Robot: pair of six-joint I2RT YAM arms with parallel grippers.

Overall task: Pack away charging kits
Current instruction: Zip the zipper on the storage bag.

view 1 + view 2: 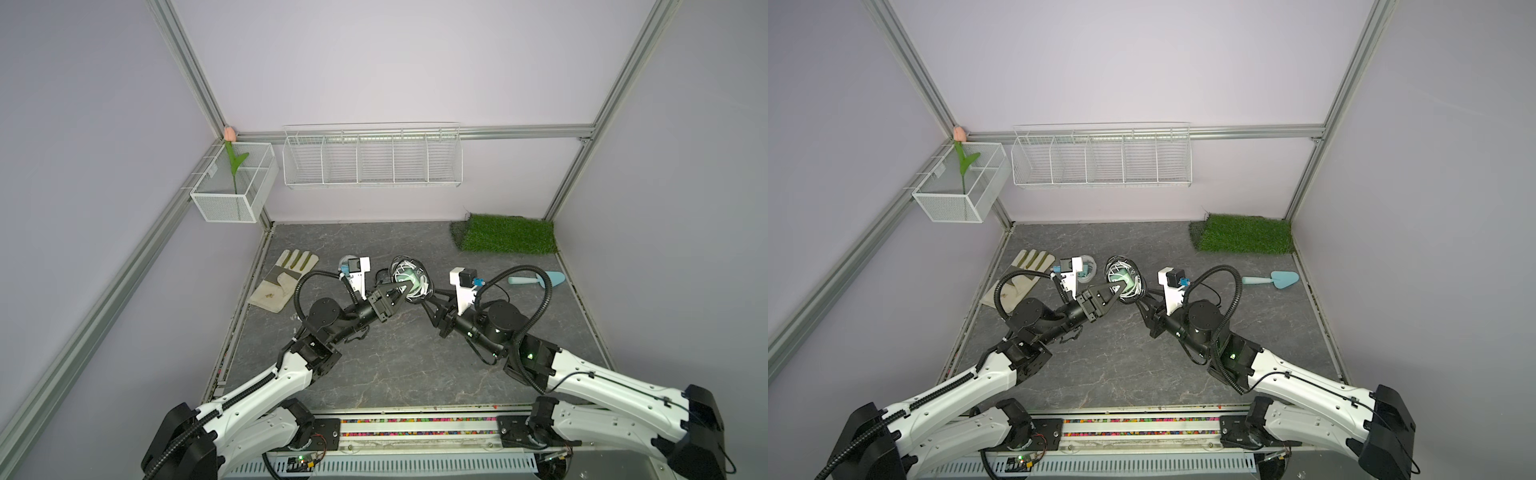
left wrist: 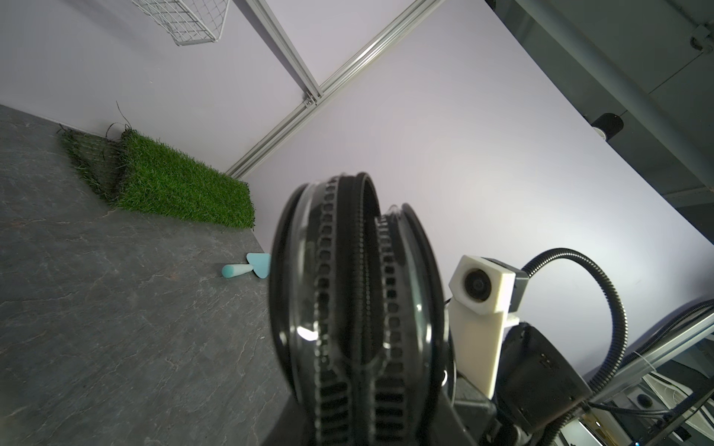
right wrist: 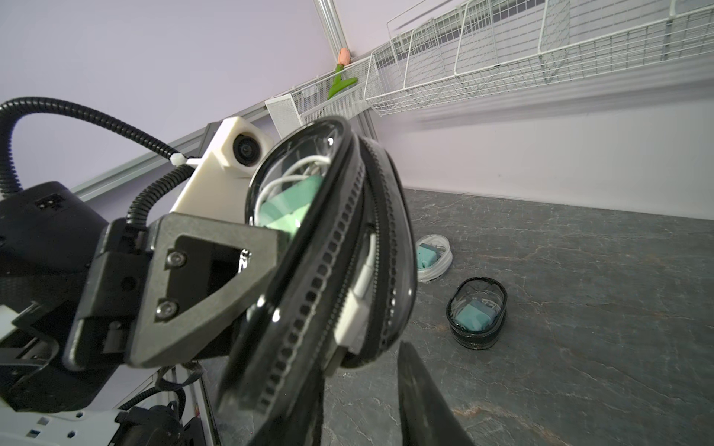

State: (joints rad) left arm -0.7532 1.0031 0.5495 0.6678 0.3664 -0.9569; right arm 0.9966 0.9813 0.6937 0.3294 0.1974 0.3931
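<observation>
A round black-rimmed case hangs above the middle of the table, its zip parted. Inside it a teal charger block and a coiled white cable show through the clear face. My left gripper is shut on the case from the left. From the right, my right gripper stands open at the case's lower edge, table showing between its fingers. On the table behind lie a white-rimmed case and a second black-rimmed case, each with a teal block inside.
A work glove lies at the left of the table and a light-blue trowel at the right. A grass mat fills the back right corner. A wire shelf basket and a mesh box with a tulip hang on the walls.
</observation>
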